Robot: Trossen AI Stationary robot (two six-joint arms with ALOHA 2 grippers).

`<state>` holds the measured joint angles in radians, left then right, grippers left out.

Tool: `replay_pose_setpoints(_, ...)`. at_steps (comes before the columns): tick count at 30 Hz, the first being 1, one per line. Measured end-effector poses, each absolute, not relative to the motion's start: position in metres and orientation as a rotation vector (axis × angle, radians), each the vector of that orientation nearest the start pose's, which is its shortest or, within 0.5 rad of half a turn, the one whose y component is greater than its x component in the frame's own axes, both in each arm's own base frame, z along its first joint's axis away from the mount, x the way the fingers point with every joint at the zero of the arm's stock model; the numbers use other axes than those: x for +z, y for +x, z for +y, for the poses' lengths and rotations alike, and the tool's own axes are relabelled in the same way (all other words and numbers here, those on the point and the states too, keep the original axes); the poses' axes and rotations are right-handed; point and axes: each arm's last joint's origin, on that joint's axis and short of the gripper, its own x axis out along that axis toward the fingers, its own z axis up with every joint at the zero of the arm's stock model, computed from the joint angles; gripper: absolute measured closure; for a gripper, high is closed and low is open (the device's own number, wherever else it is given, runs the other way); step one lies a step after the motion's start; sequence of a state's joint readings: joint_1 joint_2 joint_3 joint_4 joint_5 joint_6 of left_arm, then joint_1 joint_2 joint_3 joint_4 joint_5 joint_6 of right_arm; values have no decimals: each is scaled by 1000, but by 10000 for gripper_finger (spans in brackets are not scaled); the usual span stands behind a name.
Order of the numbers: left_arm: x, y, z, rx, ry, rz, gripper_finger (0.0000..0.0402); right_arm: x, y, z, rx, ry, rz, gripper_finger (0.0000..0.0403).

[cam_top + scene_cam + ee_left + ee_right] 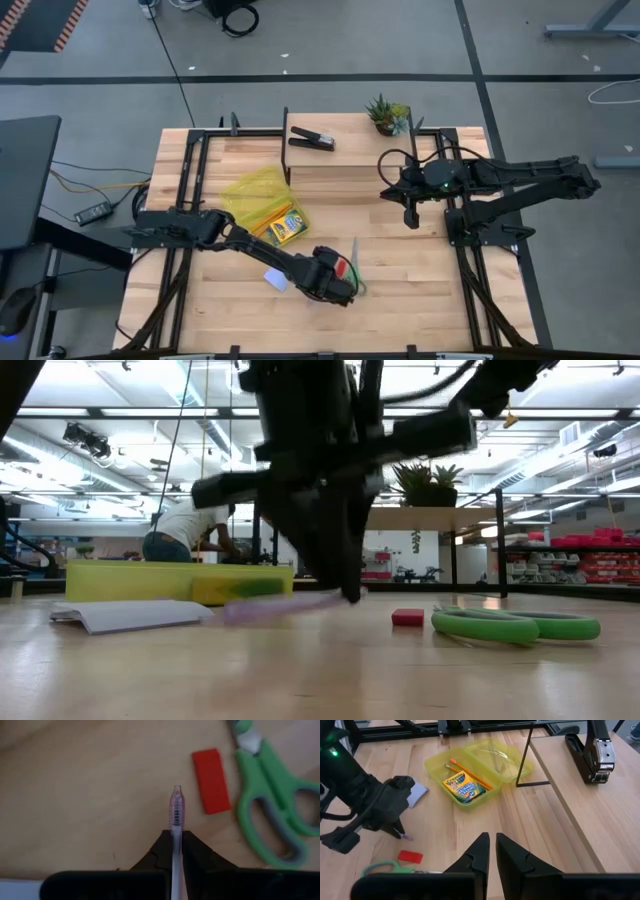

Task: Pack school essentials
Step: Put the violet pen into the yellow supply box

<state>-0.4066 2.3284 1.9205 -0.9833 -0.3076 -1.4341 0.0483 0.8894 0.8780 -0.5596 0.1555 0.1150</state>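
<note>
Left tool (176, 840) at near bench (420, 290) edge, pinching pink pen (176, 807); red eraser (211, 780) and green-handled scissors (270, 800) just beside. Crayon box (464, 786) and orange pencils (470, 771) in yellow case (512, 762). Farther back, right tool (492, 845) raised, pressed together, empty.

You are viewing the left gripper (176, 845) clamping the pink pen (176, 810), tip pointing to 12 o'clock. Red eraser (211, 780) lying at 1 o'clock; green-handled scissors (270, 805) at 2 o'clock.
</note>
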Motion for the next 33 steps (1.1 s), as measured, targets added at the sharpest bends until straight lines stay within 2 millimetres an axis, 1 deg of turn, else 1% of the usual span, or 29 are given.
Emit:
replay_pose_setpoints(6,176,429,-169,800,-696,1054,385,314,180,4,-137,54,562,364)
replay_pose_setpoints(10,189,423,-163,794,-648,1078,384,314,181,4,-139,63,559,364)
replay_pose_setpoints(14,200,415,-154,815,-567,1126,379,314,181,4,-139,65,560,364)
replay_pose_setpoints(19,223,404,-139,820,-450,1156,383,314,181,4,-140,68,557,364)
replay_pose_setpoints(23,238,396,-118,842,-335,1198,382,314,181,4,-141,70,557,364)
replay_pose_setpoints(27,256,391,-94,793,-215,1240,383,314,181,4,-140,86,551,364)
replay_pose_setpoints(29,262,390,-81,760,-159,1273,383,314,181,5,-138,96,550,364)
replay_pose_setpoints(33,265,387,-59,713,-43,1377,377,314,181,5,-131,101,551,364)
